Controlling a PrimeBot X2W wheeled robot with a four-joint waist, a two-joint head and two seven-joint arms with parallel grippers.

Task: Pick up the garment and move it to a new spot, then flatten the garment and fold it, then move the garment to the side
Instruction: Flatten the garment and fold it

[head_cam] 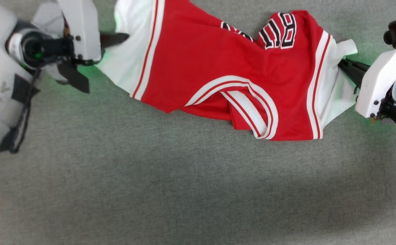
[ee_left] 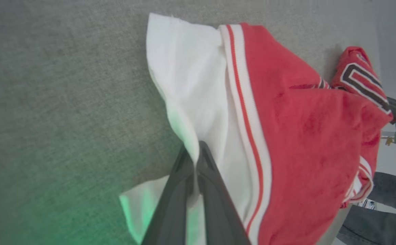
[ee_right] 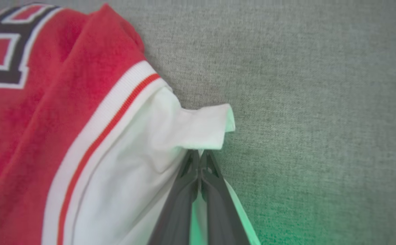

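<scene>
Both left gripper (ee_left: 196, 154) and right gripper (ee_right: 199, 157) pinch the garment (head_cam: 218, 61) stretched between them.

The surface (head_cam: 157, 177) is lit evenly and fairly brightly from above, with a broad soft shadow laid across the lower right of the head view. A green glow is cast on the surface and on the white sleeves of the garment (head_cam: 218, 68) beside the left gripper (head_cam: 124, 35) and the right gripper (head_cam: 342, 63). The right wrist view is softened throughout, most at its left edge, and straight lines are bent by wide-angle distortion near the edges of the left wrist view.
</scene>
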